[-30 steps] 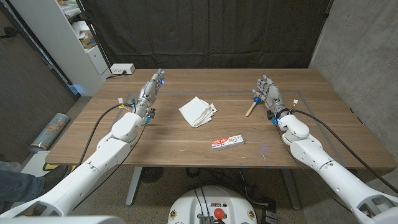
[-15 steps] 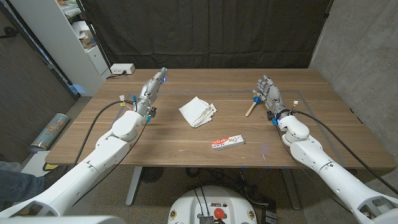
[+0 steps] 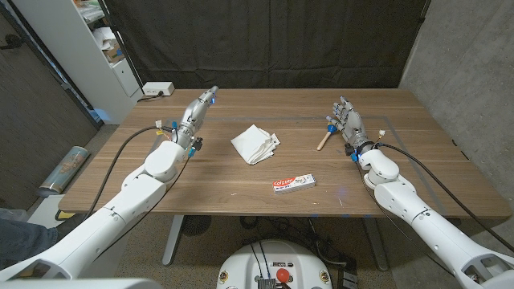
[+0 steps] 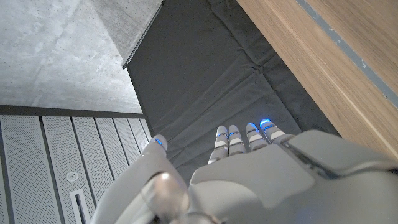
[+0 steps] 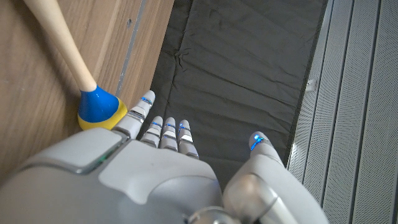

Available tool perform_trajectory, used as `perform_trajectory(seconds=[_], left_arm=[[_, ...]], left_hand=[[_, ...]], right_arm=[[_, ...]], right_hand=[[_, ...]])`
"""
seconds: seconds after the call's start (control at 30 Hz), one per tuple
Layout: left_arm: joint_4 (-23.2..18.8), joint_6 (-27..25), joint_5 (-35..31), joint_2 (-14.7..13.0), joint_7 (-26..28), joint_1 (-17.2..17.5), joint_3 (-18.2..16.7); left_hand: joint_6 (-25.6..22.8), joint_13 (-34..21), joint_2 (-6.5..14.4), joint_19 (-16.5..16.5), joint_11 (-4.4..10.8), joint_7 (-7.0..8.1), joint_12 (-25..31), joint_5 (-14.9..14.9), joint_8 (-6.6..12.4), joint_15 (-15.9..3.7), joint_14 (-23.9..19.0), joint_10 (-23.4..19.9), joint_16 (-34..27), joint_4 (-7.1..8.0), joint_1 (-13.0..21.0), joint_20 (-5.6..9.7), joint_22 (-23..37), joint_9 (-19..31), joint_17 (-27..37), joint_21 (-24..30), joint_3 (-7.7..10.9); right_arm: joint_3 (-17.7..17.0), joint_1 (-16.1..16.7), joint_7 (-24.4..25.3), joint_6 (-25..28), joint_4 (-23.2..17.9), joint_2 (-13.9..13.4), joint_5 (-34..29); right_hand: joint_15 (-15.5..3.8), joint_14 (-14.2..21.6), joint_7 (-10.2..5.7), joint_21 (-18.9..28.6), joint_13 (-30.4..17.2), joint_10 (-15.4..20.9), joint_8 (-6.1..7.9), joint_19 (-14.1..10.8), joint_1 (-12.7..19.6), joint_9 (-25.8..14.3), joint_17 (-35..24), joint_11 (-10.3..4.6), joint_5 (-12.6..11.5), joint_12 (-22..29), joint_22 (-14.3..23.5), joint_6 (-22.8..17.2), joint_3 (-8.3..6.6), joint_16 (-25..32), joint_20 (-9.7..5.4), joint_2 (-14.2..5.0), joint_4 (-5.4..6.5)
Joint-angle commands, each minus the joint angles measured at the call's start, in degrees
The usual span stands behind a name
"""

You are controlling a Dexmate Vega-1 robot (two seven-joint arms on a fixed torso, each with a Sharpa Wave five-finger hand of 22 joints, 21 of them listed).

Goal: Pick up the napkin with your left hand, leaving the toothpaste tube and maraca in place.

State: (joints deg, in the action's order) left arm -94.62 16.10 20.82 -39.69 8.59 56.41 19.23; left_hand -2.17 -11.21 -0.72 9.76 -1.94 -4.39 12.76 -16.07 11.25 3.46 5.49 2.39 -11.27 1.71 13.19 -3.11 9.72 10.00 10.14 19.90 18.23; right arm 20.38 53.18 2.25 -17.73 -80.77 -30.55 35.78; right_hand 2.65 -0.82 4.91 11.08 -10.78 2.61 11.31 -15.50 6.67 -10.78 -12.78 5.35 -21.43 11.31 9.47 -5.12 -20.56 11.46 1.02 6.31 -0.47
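A white crumpled napkin lies near the middle of the wooden table. My left hand is well to its left, fingers stretched out and apart, holding nothing; its palm appears in the left wrist view. A toothpaste tube in red and white lies nearer the front edge. The maraca, wooden handle with a blue and yellow head, lies just left of my right hand. The right hand's fingers are extended and empty, close beside the maraca head.
A white power strip sits at the table's back left corner. A white shelf unit stands off the left side, with a black curtain behind the table. A roll lies on the floor to the left.
My left hand has shifted slightly toward the right and farther back over the table. The napkin, toothpaste tube, maraca and right hand have not moved.
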Motion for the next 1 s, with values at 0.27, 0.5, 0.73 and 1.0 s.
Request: perform_trajectory(seconds=[0.27, 0.5, 0.73, 1.0], left_arm=[[-4.14, -0.17, -4.24, -1.57, 0.91, 1.08, -0.01], [-5.12, -0.73, -6.33, -1.77, 2.14, 1.56, -0.08], [-5.99, -1.83, -8.29, -1.96, 3.43, 1.76, -0.2], [-6.25, -2.67, -12.14, -1.67, 5.67, 1.57, 0.22]], left_hand=[[-0.23, 0.04, -0.02, 1.92, 0.07, -0.03, 0.07, 0.33, 0.12, 0.17, -0.27, -0.49, 0.1, -0.93, 1.27, -0.34, 0.21, 0.27, 0.14, -0.46, 0.21], [-0.31, 0.04, 0.04, 2.09, 0.12, -0.03, 0.03, 0.46, 0.1, 0.11, -0.29, -0.51, 0.14, -1.27, 1.7, -0.35, 0.23, 0.28, 0.14, -0.78, 0.32], [-0.37, 0.04, 0.1, 2.18, 0.18, 0.04, 0.0, 0.56, 0.09, 0.04, -0.28, -0.54, 0.18, -1.52, 2.02, -0.39, 0.24, 0.28, 0.14, -1.0, 0.41], [-0.49, 0.04, 0.26, 1.96, 0.26, 0.22, -0.06, 0.69, 0.09, 0.05, -0.34, -0.52, 0.2, -1.9, 2.56, -0.64, 0.25, 0.28, 0.14, -1.19, 0.59]], right_arm=[[0.1, -0.74, 0.24, -0.62, 0.82, 0.69, -0.29], [0.12, -0.7, 0.2, -0.58, 0.88, 0.69, -0.25], [0.02, -0.69, 0.3, -0.43, 0.78, 0.58, -0.2], [-0.16, -0.67, 0.32, -0.43, 0.81, 0.55, -0.01]], right_hand=[[0.39, 0.6, -0.08, -0.01, -0.14, 0.7, 0.21, -0.55, 0.63, -0.15, 0.04, 0.16, -0.25, 0.16, 0.29, -0.61, 0.34, 0.31, 0.13, -0.31, -0.11], [0.42, 0.63, -0.06, -0.01, -0.15, 0.74, 0.23, -0.59, 0.61, -0.15, 0.09, 0.12, -0.28, 0.15, 0.29, -0.69, 0.42, 0.32, 0.13, -0.34, -0.12], [0.43, 0.67, -0.06, -0.02, -0.15, 0.77, 0.22, -0.61, 0.59, -0.15, 0.12, 0.18, -0.31, 0.15, 0.29, -0.71, 0.47, 0.33, 0.15, -0.36, -0.12], [0.41, 0.72, -0.06, -0.02, -0.15, 0.89, 0.21, -0.64, 0.59, -0.15, 0.17, 0.24, -0.35, 0.17, 0.3, -0.77, 0.54, 0.35, 0.21, -0.38, -0.15]])
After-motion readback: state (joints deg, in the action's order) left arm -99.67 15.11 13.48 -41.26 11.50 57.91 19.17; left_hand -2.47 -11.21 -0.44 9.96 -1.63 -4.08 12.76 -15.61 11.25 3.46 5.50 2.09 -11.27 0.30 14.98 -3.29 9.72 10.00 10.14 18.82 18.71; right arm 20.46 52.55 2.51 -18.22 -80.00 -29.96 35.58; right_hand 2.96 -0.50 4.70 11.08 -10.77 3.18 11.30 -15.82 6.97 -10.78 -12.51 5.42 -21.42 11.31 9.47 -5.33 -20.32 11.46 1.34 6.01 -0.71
